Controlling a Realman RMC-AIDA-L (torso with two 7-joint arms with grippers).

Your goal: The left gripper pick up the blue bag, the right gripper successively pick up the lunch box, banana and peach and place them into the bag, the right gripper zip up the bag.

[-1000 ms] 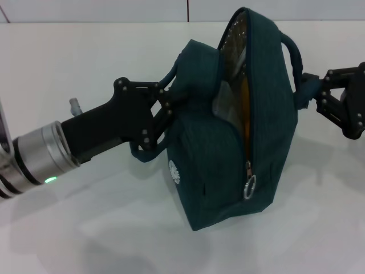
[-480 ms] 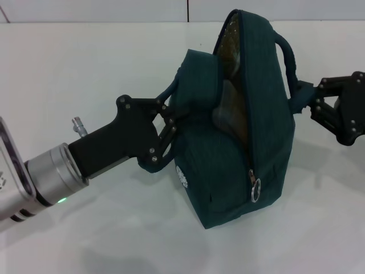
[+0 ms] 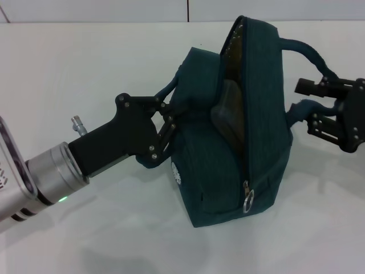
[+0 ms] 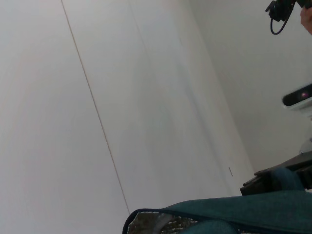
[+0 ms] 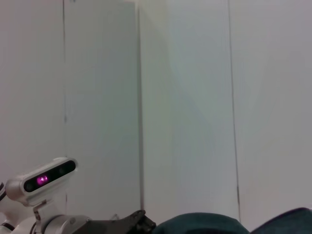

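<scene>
Blue bag stands at the centre of the head view on a white table, its zipper mostly undone and its mouth gaping toward the top of the frame. At the left of the frame, the left gripper reaches in from the lower left corner, its black fingers clamped on the bag's near handle where the strap meets the fabric. A silver foil lining shows inside the opening, and a grey, rounded shape sits within, too shadowed to identify. Toward the bottom of the bag, the zipper pull with its metal ring hangs at the low end of the track. At the right edge of the frame, the right gripper is opening around the bag's far handle, which arches from the top of the bag down into its fingers. In the left wrist view, only the bag's upper rim and lining appear along the bottom of the frame.
</scene>
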